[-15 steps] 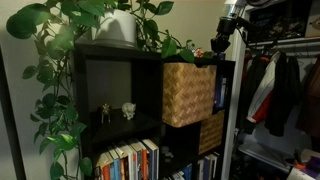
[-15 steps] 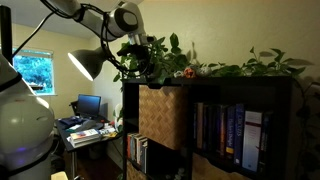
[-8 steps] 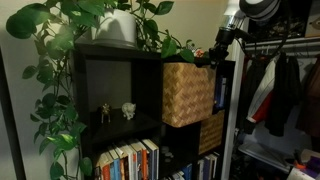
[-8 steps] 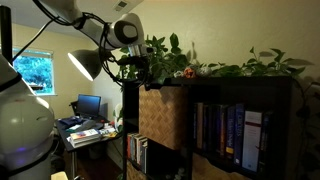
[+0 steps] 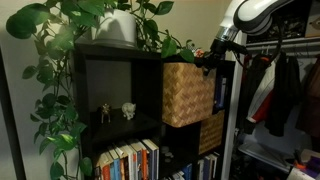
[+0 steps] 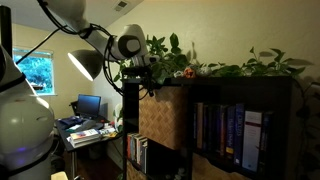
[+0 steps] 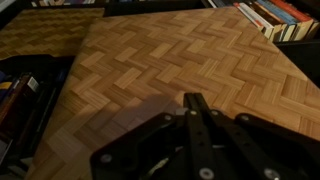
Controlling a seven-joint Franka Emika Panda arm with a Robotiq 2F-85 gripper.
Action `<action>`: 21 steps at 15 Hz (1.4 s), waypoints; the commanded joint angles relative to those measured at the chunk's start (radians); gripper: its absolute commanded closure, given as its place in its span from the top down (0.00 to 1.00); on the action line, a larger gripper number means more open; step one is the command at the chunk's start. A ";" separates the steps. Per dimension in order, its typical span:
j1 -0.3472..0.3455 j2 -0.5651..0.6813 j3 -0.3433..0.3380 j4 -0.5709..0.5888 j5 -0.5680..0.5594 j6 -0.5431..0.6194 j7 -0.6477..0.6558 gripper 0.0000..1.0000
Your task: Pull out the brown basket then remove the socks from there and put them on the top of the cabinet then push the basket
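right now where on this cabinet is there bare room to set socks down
Roomiest: the compartment beside the brown basket, bare shelf around two small figurines. The cabinet top is crowded by the white pot and trailing leaves. Below is packed with books.

Plant leaves [image 5: 168, 44] crowd the cabinet [image 5: 112, 51] top above the brown basket [image 5: 188, 94], whose front face is partly covered at the top by the gripper.

We could read no text, label, brand or number anywhere. The upright book spines [image 7: 275, 17] at two o'clock in the wrist view, and those lower down in both exterior views, were too blurred.
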 commanded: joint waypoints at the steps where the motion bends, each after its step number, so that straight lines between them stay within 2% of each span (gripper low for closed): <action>1: -0.003 0.037 -0.003 -0.015 0.017 0.109 0.003 0.03; 6: -0.033 0.086 0.020 -0.006 -0.025 0.213 0.035 0.04; 15: -0.052 0.189 0.020 0.041 -0.036 0.361 0.037 0.04; 21: -0.056 0.205 0.024 0.053 -0.045 0.370 0.042 0.04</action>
